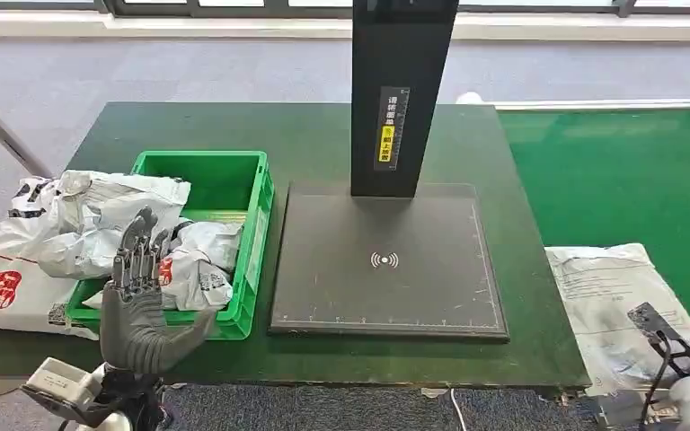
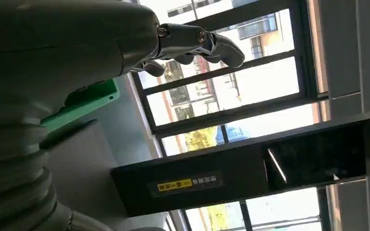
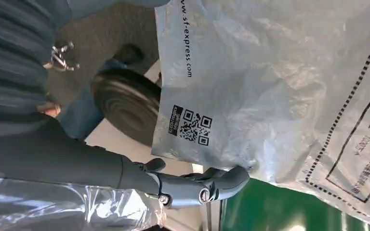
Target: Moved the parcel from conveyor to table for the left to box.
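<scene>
A grey plastic parcel (image 1: 604,292) lies on the green conveyor (image 1: 620,171) at the right, its near end hanging over the edge. My right hand (image 1: 669,350) is on that near end, its dark mount plate on top. In the right wrist view the fingers are at the edge of the parcel (image 3: 279,86), beside its QR code. My left hand (image 1: 137,292) is raised in front of the green box (image 1: 256,215), fingers spread, holding nothing. Its fingers stick out free in the left wrist view. The box holds several grey parcels (image 1: 199,260).
A black scanner plate (image 1: 386,260) with a tall black post (image 1: 400,90) fills the middle of the dark green table (image 1: 314,135). More parcels (image 1: 27,242) are heaped left of the box. A caster wheel (image 3: 125,106) stands on the floor below the conveyor edge.
</scene>
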Available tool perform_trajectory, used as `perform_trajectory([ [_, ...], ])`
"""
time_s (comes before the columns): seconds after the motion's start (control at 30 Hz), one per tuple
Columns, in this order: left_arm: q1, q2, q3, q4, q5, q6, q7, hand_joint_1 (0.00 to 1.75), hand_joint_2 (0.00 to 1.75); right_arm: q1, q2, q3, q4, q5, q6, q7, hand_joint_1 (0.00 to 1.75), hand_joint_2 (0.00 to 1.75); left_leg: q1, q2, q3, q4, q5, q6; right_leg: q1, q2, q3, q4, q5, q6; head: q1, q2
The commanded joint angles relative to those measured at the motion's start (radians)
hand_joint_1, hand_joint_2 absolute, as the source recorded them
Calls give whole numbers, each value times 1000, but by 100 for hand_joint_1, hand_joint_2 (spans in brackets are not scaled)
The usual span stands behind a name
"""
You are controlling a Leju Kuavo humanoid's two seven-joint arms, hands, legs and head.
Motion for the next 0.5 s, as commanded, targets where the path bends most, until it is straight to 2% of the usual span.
perform_trajectory([
  [0.03,-45,34,-50,62,-10,-15,16,0,175,19,69,-109,70,-14,57,5,175,175,2,-1,4,-2,1,0,2,0,4,-4,1,-1,0,0],
  [0.5,-58,32,-41,59,-13,-27,29,0,175,15,62,-121,65,-7,72,-17,175,175,3,-1,7,-2,1,1,3,1,11,-8,3,2,0,0],
])
